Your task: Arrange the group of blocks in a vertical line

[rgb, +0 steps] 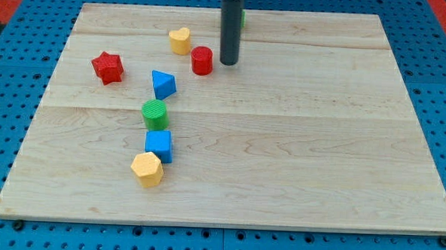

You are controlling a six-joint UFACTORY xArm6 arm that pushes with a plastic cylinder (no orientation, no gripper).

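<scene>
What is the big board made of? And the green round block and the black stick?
The pale board looks like unpainted wood: grain lines and plank seams show. The green ridged cylinder block looks like matte plastic, evenly coloured, though painted wood is possible. The dark rod looks like smooth plastic or metal; my tip sits right of the red cylinder block.

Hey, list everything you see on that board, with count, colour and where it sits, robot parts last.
wooden board: one, light wood, fills most of the view, on a blue pegboard
yellow heart block: one, yellow, top centre-left
red cylinder: one, red, just right of the heart
red star block: one, red, far left
blue triangle block: one, blue, below the heart
green cylinder: one, green, below the triangle
blue cube: one, blue, below the green cylinder
yellow hexagon block: one, yellow, lowest, touching the cube
green block: one, mostly hidden behind the rod, shape unclear
my tip: one, dark rod end, just right of the red cylinder
</scene>
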